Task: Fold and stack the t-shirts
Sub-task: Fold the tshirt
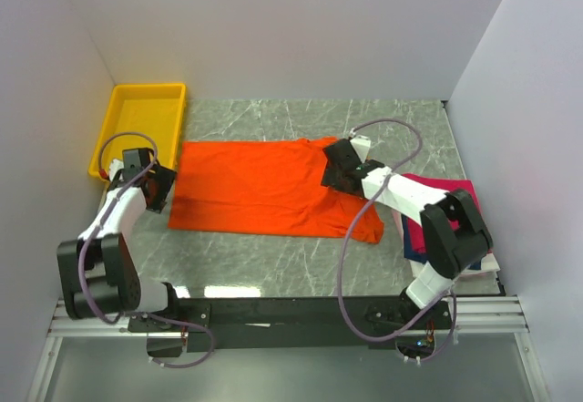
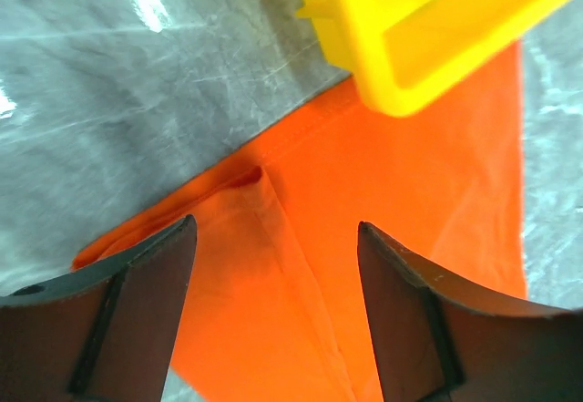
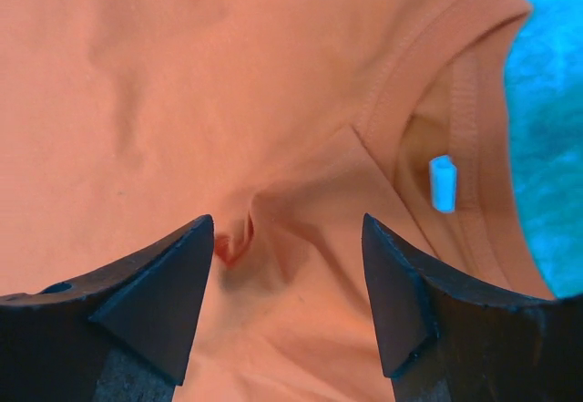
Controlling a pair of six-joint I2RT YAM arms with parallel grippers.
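Observation:
The bright orange t-shirt (image 1: 264, 188) lies spread flat across the middle of the marble table. My left gripper (image 1: 157, 188) is open over the shirt's left edge, where a folded hem and seam show (image 2: 273, 265). My right gripper (image 1: 339, 167) is open over the shirt's right end, just beside the neckline; the collar and its label show in the right wrist view (image 3: 437, 183), with a small pucker of cloth (image 3: 232, 238) between the jaws. A stack of magenta-pink (image 1: 437, 197), navy blue and white shirts lies at the right edge.
A yellow plastic tray (image 1: 146, 119) stands at the back left, its corner close above the left gripper (image 2: 410, 37). White walls close in the table on the left, back and right. Light purple cables loop from both arms.

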